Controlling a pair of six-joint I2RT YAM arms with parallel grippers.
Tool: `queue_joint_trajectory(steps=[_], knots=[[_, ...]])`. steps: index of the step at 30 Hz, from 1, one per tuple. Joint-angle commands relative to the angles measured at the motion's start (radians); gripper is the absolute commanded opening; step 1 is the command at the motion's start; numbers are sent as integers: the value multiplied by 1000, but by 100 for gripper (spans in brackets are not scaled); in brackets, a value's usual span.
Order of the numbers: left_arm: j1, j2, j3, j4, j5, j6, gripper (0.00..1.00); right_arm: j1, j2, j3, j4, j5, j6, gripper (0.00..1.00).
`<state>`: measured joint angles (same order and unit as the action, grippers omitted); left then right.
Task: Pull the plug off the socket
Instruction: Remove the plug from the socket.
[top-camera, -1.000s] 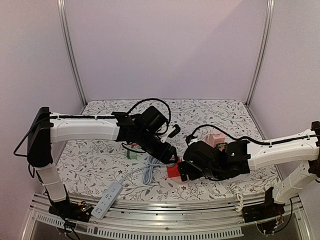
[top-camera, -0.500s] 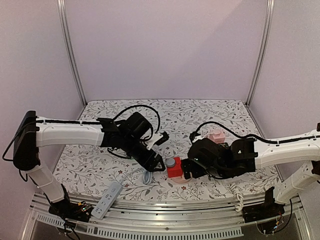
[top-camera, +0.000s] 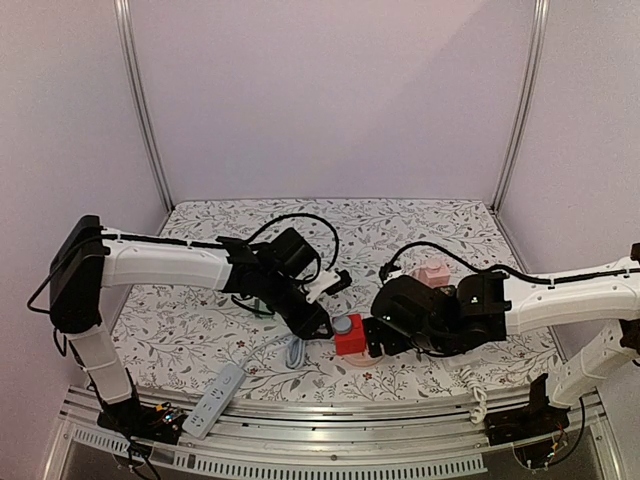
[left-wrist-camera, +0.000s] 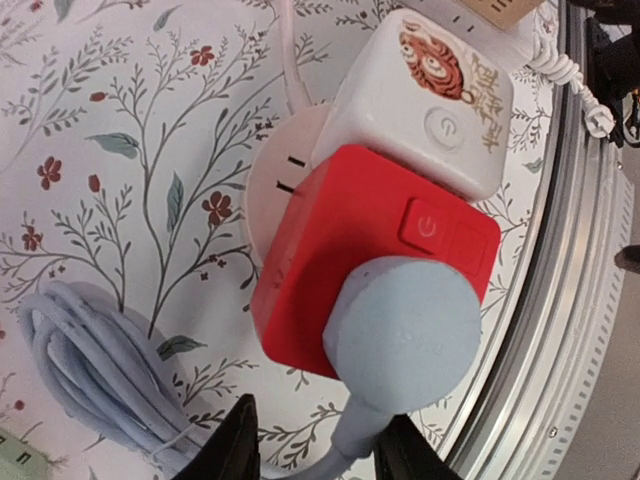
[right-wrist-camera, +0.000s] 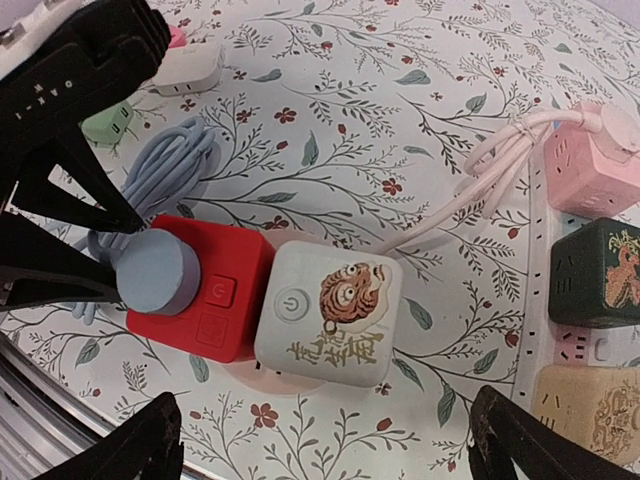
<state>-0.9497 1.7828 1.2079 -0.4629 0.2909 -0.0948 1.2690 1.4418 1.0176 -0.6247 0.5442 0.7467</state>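
Note:
A round light-blue plug (left-wrist-camera: 400, 330) sits in a red cube socket (left-wrist-camera: 340, 225), which stands beside a white tiger-print cube (left-wrist-camera: 425, 100) on a pale round base. My left gripper (left-wrist-camera: 318, 455) is open, its fingertips (left-wrist-camera: 240, 445) on either side of the plug's cable neck, just in front of the plug. In the top view the left gripper (top-camera: 320, 318) is at the plug (top-camera: 343, 324) on the red socket (top-camera: 350, 344). My right gripper (right-wrist-camera: 330, 450) is open wide and empty, hovering above the white cube (right-wrist-camera: 330, 315). The plug (right-wrist-camera: 155, 272) shows there too.
A coiled blue cable (left-wrist-camera: 80, 370) lies left of the red socket. A pink cube (right-wrist-camera: 590, 160), a dark green cube (right-wrist-camera: 600, 260) and a beige cube (right-wrist-camera: 590, 400) stand on the right. A white power strip (top-camera: 215, 400) lies near the front rail (top-camera: 330, 440).
My left gripper drew back to the left, uncovering the plug, then moved in again to the plug's side. My right gripper shifted slightly up and stays open.

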Motion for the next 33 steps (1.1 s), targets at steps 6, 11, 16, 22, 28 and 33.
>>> queue_joint_trajectory(steps=[6, 11, 16, 22, 28, 33], knots=[[-10, 11, 22, -4, 59, 35, 15, 3, 7, 31, -67, 15, 36, 99], [-29, -10, 42, -21, 66, -13, 0, 3, 28, 65, -66, -37, 33, 99], [-26, -21, 65, -37, 75, -96, 0, 3, 40, 56, -6, -64, -15, 99], [-15, -16, 98, -49, 131, -191, 0, 3, 78, 64, 121, -201, -121, 91], [-6, -13, 101, -47, 154, -211, 0, 0, 129, 73, 155, -162, -138, 80], [-6, -6, 99, -55, 158, -216, 0, -8, 202, 111, 121, -143, -136, 74]])
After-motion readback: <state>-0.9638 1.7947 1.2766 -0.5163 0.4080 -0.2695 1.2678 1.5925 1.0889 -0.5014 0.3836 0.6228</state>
